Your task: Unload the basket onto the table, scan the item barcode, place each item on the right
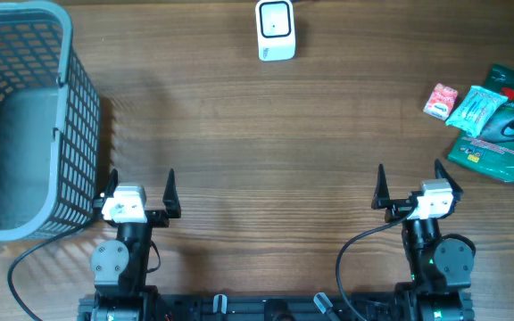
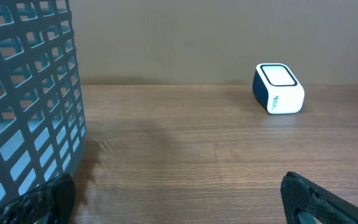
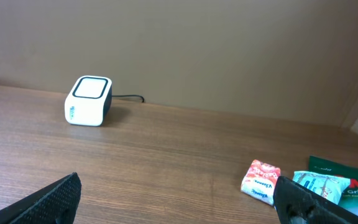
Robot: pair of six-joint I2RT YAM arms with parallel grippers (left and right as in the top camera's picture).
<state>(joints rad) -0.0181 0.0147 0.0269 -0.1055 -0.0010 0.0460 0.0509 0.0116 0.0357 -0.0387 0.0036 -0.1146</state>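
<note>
While both arms sit at the near edge, surface: wood-grain top, carrying everything listed below.
Basket: grey-blue plastic lattice basket, upright, at the far-left corner, its near wall just beside the left arm.
Left gripper: left gripper, near edge, left of centre, pointing toward the far side; jaws spread wide, nothing between them.
Right gripper: right gripper, near edge, right of centre, pointing the same way; jaws spread wide, nothing between them.
Green 3M package: green 3M package, flat at the right edge, beyond and to the right of the right gripper, apart from it.
Teal packet: teal packet, lying across the green package's far-left part, touching it.
Scanner: white scanner box, dark-rimmed window facing up, at the middle of the far edge, cable behind it; well apart from the packets and both grippers.
Red-and-white packet: small red-and-white packet, just left of the teal packet; contact cannot be told.
</note>
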